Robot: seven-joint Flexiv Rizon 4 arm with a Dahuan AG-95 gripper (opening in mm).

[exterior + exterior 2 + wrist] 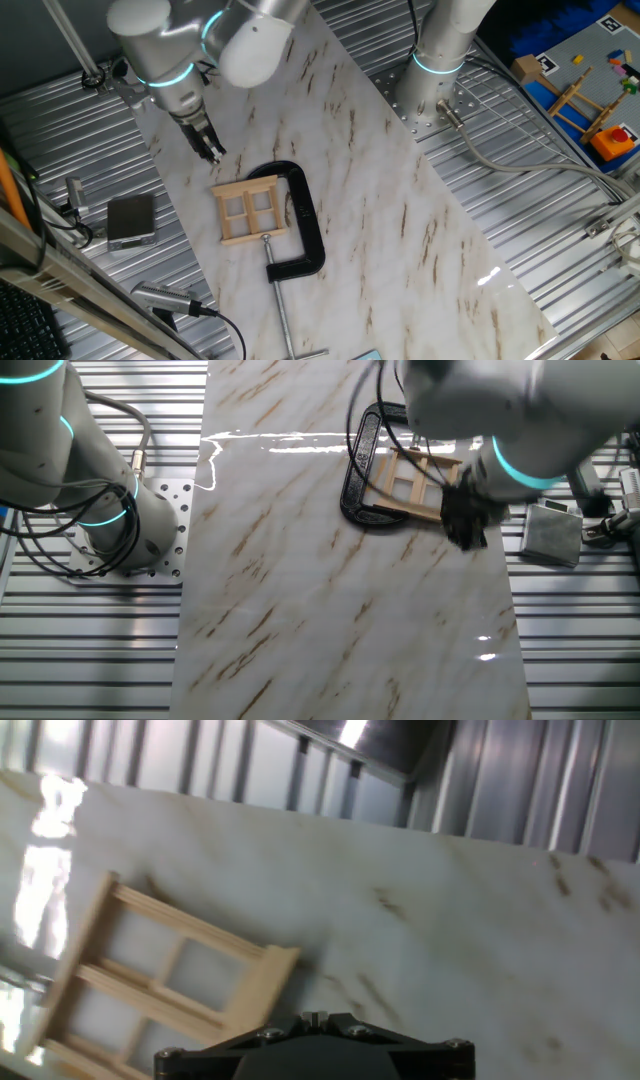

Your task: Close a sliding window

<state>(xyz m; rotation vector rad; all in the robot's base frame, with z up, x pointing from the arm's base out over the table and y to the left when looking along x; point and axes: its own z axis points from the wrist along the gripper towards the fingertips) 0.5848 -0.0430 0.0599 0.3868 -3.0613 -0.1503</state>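
the gripper (211, 150) hangs just beside the sliding window (251, 209) (held in a black c-clamp (304, 222)) on the marble table (400, 220); its fingers are close together.

The arm bends over the marble board and its wrist points down, so the gripper (211, 148) hangs just beside the sliding window (250, 209), near its corner, without touching it. The dark fingers (466, 528) stand close together, with nothing between them.
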